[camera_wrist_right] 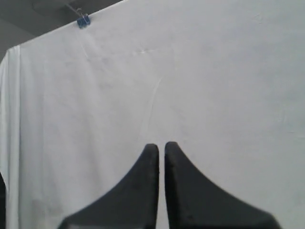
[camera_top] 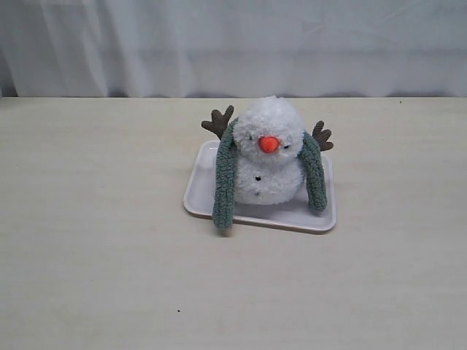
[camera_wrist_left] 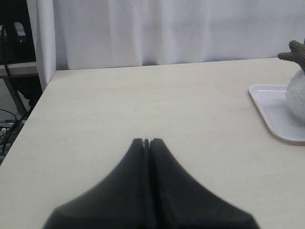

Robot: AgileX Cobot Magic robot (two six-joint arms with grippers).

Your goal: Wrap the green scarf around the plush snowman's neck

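Left tool (camera_wrist_left: 147, 141) closed, empty; plush snowman (camera_wrist_left: 298, 94) cropped.

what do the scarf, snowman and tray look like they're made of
The green scarf looks like chunky knitted or fleecy yarn: matte, nubbly surface. The plush snowman seems to be fluffy white pile fabric, with a soft fuzzy outline. The tray is smooth, white and faintly glossy, likely plastic or ceramic; cannot tell which.

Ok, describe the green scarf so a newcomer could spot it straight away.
On the pale table sits a flat white tray, and on it a fluffy white plush snowman. The green scarf hangs down both sides of its head, one end each side. It is the only fuzzy grey-green strip there, unlike the brown twig arms behind it.
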